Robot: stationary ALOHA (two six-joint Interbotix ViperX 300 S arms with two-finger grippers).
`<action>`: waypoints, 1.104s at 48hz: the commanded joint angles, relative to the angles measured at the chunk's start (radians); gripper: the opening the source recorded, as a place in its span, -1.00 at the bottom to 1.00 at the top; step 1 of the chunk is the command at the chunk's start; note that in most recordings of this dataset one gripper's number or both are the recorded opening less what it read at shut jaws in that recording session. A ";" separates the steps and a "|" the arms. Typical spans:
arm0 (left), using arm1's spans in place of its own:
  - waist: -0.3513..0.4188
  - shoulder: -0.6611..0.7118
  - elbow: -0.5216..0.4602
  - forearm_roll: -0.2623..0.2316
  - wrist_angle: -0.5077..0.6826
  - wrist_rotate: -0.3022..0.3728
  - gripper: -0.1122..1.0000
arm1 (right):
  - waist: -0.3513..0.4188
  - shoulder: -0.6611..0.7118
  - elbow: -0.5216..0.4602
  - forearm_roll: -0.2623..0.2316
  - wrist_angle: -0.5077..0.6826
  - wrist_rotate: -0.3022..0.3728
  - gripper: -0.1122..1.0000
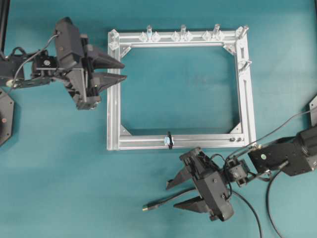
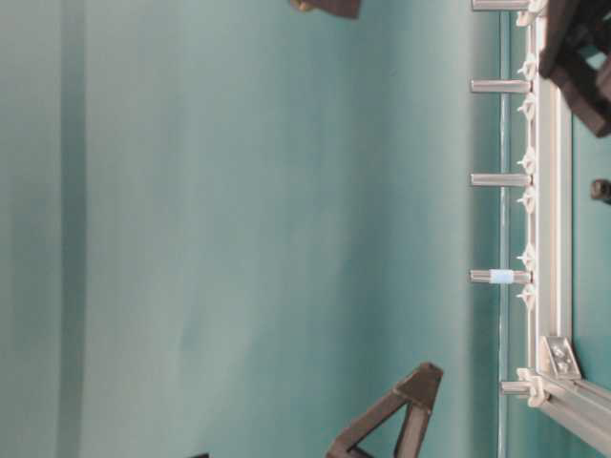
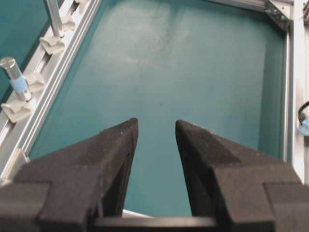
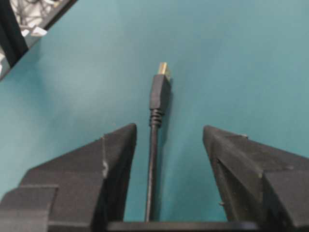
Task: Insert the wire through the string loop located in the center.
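The wire [image 1: 163, 201] lies on the teal table in front of the frame, its silvery-tipped plug [image 1: 147, 208] pointing left. My right gripper [image 1: 172, 197] stands open astride it. In the right wrist view the wire [image 4: 152, 164] runs between the two fingers without either pressing on it, and the plug [image 4: 161, 89] lies beyond my right gripper [image 4: 169, 128]. The string loop [image 1: 169, 140] stands on the middle of the frame's near rail, above the right gripper, and shows as the string loop [image 3: 303, 110] at the left wrist view's right edge. My left gripper [image 1: 125, 70] is open and empty over the frame's left rail, as my left gripper [image 3: 156, 123] shows.
The silver aluminium frame [image 1: 113, 109] is a rectangle with upright pegs [image 1: 183, 30] along its far rail, one of them blue-taped [image 3: 18, 83]. The right arm's own black cables [image 1: 252, 210] trail at lower right. The frame's peg row [image 2: 501, 179] shows in the table-level view.
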 commanded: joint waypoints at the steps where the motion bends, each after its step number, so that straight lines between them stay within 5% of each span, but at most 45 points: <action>1: -0.006 -0.032 -0.002 0.003 0.008 -0.008 -0.09 | 0.009 -0.005 -0.023 -0.003 -0.005 0.002 0.29; 53: -0.012 -0.061 0.043 0.002 0.038 -0.009 -0.08 | 0.011 0.104 -0.040 -0.002 -0.018 0.006 0.27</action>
